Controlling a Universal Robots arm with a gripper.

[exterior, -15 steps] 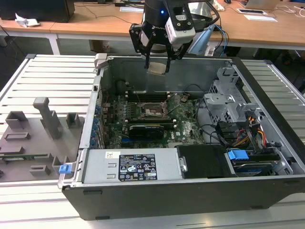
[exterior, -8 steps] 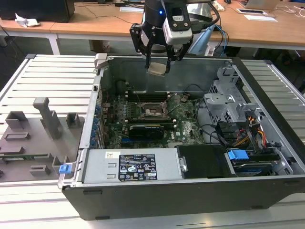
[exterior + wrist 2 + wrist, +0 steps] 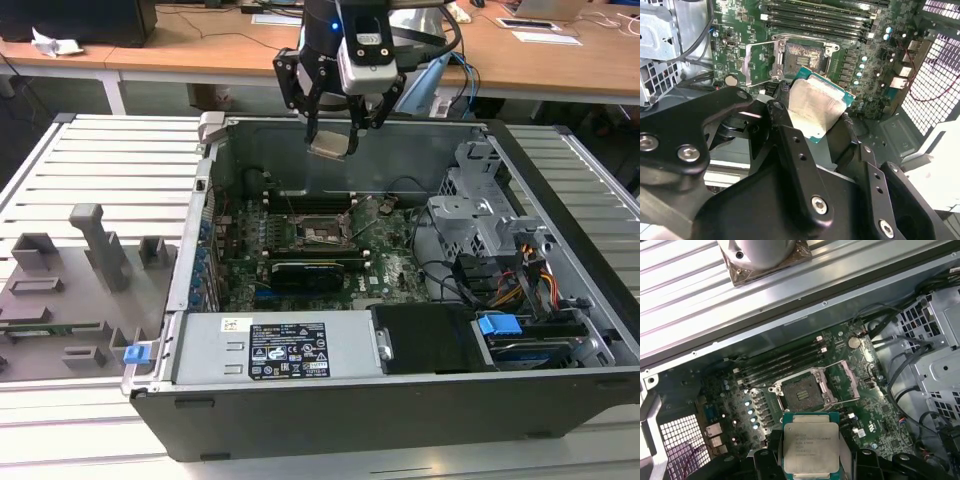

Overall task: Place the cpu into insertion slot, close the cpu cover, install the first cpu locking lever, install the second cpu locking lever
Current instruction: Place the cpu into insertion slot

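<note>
My gripper (image 3: 332,138) hangs above the open computer case, shut on the cpu (image 3: 331,146), a small flat square chip. Both wrist views show the cpu (image 3: 815,107) (image 3: 810,446) between the black fingers (image 3: 782,125), its pale metal top showing. On the green motherboard below lies the insertion slot (image 3: 801,392) (image 3: 802,56) (image 3: 325,233), open and bare. The cpu is well above it and apart from it. Beside the slot the cpu cover (image 3: 760,62) (image 3: 846,381) stands swung open.
Memory slots (image 3: 785,362) run along one side of the slot. Inside the case are a black card (image 3: 305,272), a power supply (image 3: 285,350), a grey drive cage (image 3: 480,215) and loose cables. A grey fixture tray (image 3: 70,290) lies at the exterior view's left.
</note>
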